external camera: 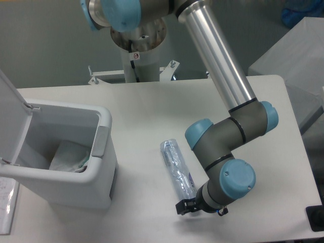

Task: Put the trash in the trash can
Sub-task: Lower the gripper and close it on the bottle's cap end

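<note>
1. Your gripper sits low at the bottle's near, capped end; you cannot tell how wide the jaws stand or whether they hold anything.
2. The bottle lies flat on the table, right of the bin, where the wrapper already rests.
3. Closing on that slick, squashed end could pinch off-centre, so the bottle may squirt free or roll away.
</note>
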`<state>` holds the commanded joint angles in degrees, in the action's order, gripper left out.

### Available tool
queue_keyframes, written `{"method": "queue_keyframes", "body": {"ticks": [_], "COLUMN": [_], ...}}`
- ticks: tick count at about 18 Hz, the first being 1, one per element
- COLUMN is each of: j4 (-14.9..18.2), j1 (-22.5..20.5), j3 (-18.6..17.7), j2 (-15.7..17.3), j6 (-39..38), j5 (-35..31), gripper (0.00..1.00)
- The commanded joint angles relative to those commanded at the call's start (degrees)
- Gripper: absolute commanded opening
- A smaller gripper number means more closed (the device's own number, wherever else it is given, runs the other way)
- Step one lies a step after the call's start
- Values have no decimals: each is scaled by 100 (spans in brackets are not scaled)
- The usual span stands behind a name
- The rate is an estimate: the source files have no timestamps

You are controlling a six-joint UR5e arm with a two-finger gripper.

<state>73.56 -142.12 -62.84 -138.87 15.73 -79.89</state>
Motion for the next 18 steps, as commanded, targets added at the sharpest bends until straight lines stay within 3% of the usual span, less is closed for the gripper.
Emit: {"method": "queue_keyframes", "body": {"ticks": [11,18], "j4": [44,44], "j1": [53,53], "j3": [-44,-53], "j2": [88,176], "j6": [0,9], "j5": [0,9], "gripper": [37,22]}}
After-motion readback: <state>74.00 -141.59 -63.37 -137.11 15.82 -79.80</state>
